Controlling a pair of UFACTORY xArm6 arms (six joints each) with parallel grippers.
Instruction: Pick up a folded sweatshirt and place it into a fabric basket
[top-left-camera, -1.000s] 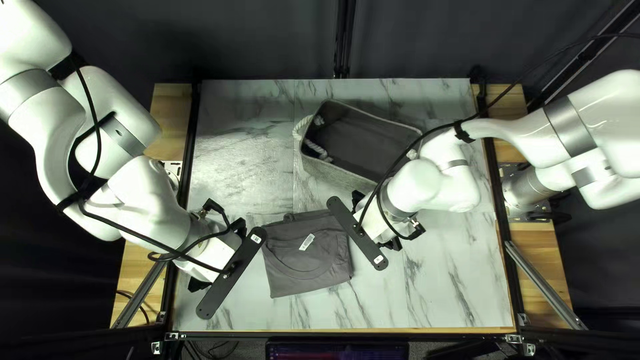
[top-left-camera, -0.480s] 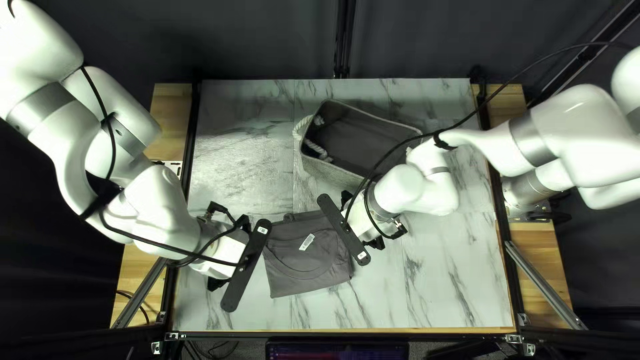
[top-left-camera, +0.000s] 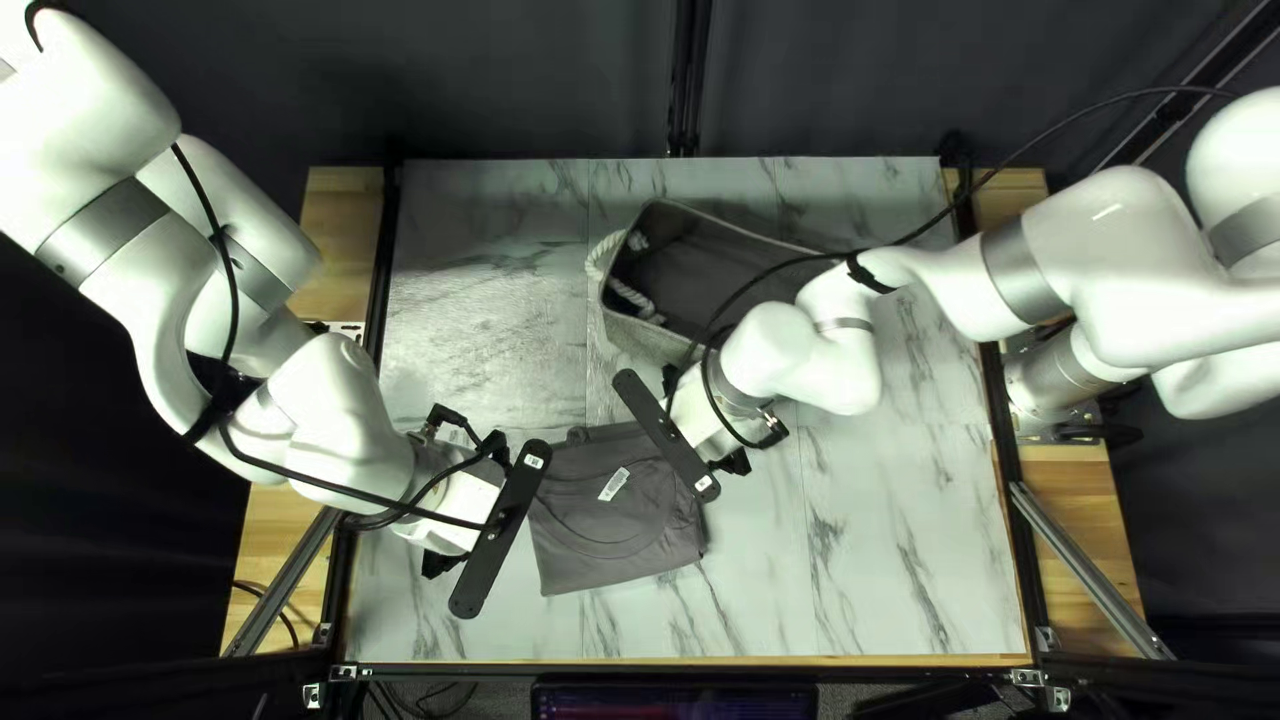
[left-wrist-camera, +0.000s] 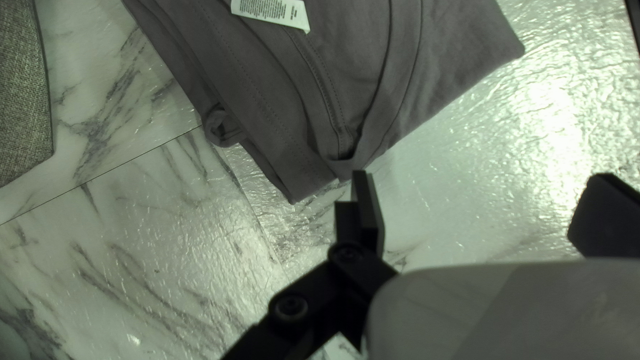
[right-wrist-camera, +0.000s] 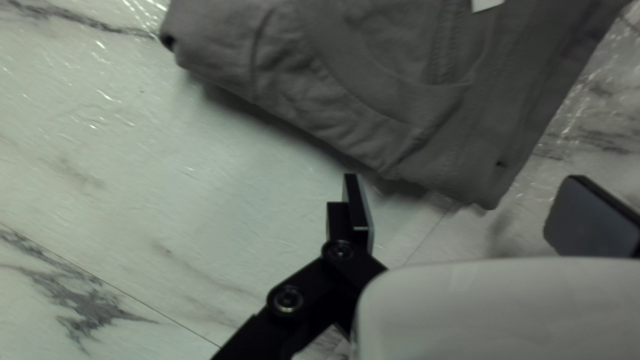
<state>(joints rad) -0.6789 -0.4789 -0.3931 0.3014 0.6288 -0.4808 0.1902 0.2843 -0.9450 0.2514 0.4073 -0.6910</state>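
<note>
Nearer the folded grey cloth sweatshirt [top-left-camera: 600, 534] now, my black two-fingered left gripper [left-wrist-camera: 481, 176] and matching right gripper [right-wrist-camera: 465, 177] are spread wide, empty; a two-sided grasp looks next.

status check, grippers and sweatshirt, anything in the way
Left gripper and right gripper open. Folded sweatshirt on table, outside basket. Right arm partly screens basket from above.
</note>
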